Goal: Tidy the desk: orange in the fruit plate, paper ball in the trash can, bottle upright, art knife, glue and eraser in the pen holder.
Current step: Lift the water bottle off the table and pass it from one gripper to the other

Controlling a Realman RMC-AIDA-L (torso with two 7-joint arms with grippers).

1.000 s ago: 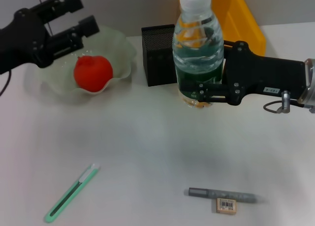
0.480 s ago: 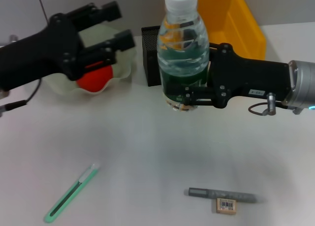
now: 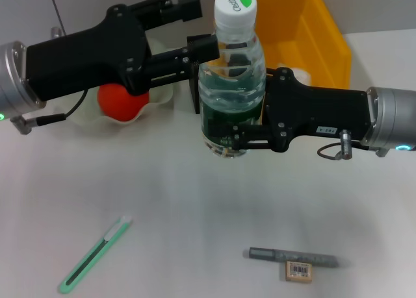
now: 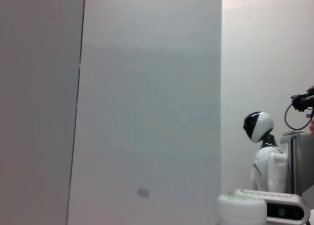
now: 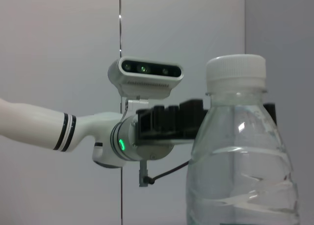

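A white desk (image 3: 195, 200) is shown before a pale grey wall, seen from the head view.

Near the left part of the far edge, a translucent fruit plate (image 3: 162, 93) is seen with the orange (image 3: 120, 103) already inside it, both partly hidden by the left arm. Toward the near left corner a green art knife (image 3: 94, 256) lies on the bare surface, its long axis running diagonally.

The left gripper (image 3: 195, 28) is extended from the left, its two fingers spread apart and holding nothing, with the lower finger just beside the bottle's shoulder and the upper one behind the cap. The bottle (image 3: 232, 84) is held upright near the middle of the far edge, its long axis vertical, so it lies directly rightward of the left gripper. It is clear, water-filled, with a white cap bearing a green mark and a dark green label low on the body; its base is clear of the desk. A black mesh pen holder (image 3: 194, 74) stands behind it.

The right gripper (image 3: 250, 126) is closed around the bottle's lower body from the right, and is judged the nearer arm for setting it down. Behind it a yellow trash can (image 3: 312, 25) stands at the far edge. Near the near edge, right of centre, the grey glue stick (image 3: 292, 256) lies crosswise, with the eraser (image 3: 299, 272) touching it.
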